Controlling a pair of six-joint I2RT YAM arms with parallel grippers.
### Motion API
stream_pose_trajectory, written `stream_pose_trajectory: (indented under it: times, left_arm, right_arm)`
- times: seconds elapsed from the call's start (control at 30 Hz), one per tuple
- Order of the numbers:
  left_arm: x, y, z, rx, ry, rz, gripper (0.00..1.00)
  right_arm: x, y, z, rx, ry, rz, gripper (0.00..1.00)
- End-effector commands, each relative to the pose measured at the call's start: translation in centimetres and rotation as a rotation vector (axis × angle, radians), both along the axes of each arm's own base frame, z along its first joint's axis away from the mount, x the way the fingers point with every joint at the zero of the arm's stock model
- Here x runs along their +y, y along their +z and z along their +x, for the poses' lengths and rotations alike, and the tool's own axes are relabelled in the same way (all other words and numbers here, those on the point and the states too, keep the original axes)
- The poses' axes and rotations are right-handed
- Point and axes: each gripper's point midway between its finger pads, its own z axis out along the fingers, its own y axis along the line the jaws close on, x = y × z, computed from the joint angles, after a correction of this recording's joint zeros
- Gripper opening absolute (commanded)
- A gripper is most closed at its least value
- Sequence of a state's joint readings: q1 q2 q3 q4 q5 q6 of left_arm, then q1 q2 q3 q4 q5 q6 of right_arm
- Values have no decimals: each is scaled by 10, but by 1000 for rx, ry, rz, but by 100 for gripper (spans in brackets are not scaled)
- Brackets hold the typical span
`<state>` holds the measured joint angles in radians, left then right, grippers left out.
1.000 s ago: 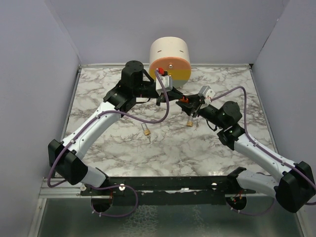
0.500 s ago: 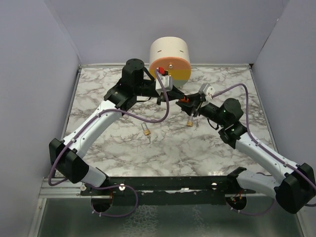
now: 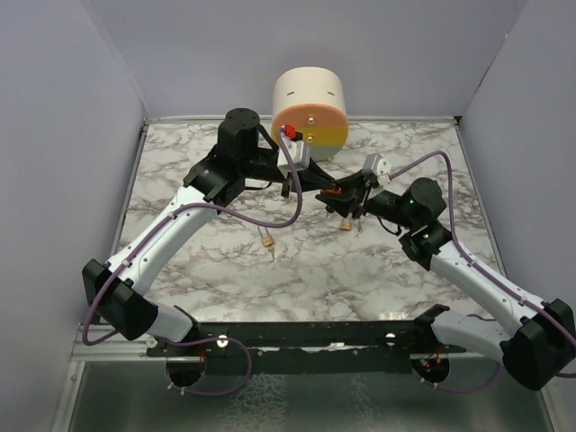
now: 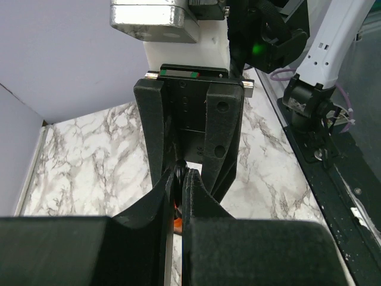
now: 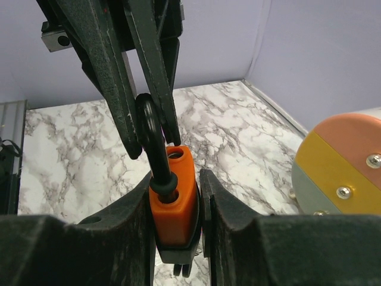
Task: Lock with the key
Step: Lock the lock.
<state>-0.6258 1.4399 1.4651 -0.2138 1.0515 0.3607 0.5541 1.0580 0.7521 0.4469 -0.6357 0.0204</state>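
Note:
An orange padlock with a black shackle is held above the table between my two grippers. My right gripper is shut on the padlock's body. The shackle sits in one hole and the other hole is empty. My left gripper is shut on the shackle's top, and its fingers reach down from above in the right wrist view. Small black parts that look like the key's heads hang under the padlock's body. In the top view, the left gripper and the right gripper meet at the padlock.
A cream, orange and yellow drum stands at the back edge, close behind the grippers; it also shows in the right wrist view. Two small brass padlocks lie on the marble table. Purple walls stand at the sides and back.
My left gripper has moved up slightly, still shut on the padlock's shackle. My right gripper has shifted slightly left with the padlock.

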Motion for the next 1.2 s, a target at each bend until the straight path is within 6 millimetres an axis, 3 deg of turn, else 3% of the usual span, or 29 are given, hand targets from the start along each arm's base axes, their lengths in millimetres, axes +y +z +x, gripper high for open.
stream_pose_trajectory:
  times: [0.0, 0.37, 0.53, 0.77, 0.97, 1.17]
  left_arm:
    - [5, -80, 3, 226, 38, 203, 0]
    - [2, -46, 12, 127, 63, 151, 0]
    - [2, -40, 12, 119, 59, 140, 0]
    - [2, -66, 10, 198, 60, 182, 0]
    - [3, -105, 8, 300, 69, 245, 0]
    - [-1, -138, 6, 388, 46, 278, 0]
  right_arm:
    - [-16, 164, -89, -503, 210, 269, 2]
    - [-12, 152, -82, -469, 210, 250, 2]
    - [-12, 150, -80, -462, 203, 251, 2]
    - [-25, 162, -67, -485, 71, 323, 2]
    - [-44, 190, -59, -558, -52, 434, 2]
    - [-55, 219, -68, -647, -80, 503, 2]
